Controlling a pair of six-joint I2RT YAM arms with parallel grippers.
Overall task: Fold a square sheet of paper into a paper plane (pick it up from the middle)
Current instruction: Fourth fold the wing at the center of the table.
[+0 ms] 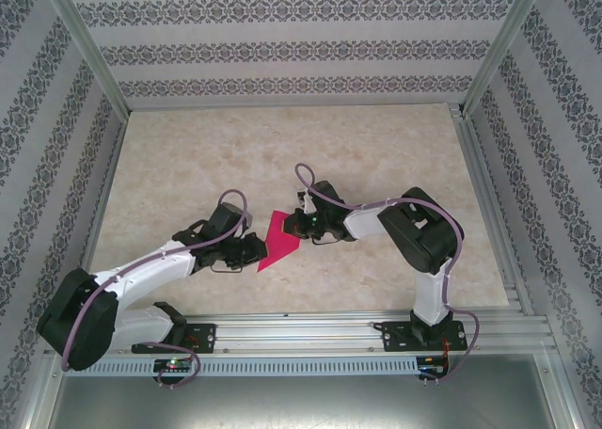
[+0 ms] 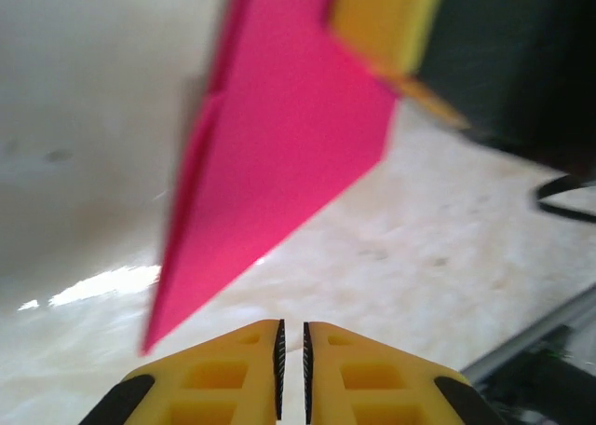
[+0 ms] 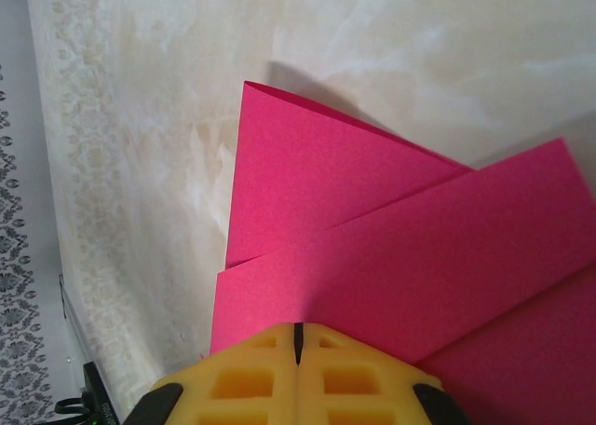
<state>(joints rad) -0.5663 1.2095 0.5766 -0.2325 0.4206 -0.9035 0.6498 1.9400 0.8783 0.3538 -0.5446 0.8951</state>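
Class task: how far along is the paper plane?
Done: the pink sheet already carries overlapping folds and tapers to a point. In hand: the right gripper is pinching it; the left gripper is partly open and empty near it. Left: it looks too broad for a finished dart, so more folds are likely.

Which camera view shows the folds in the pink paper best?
The right wrist view: the pink paper is close and sharp there, its overlapping folded layers and edges plain to see. The left wrist view shows it blurred, and the top view makes it a small triangle, too far off for folds.
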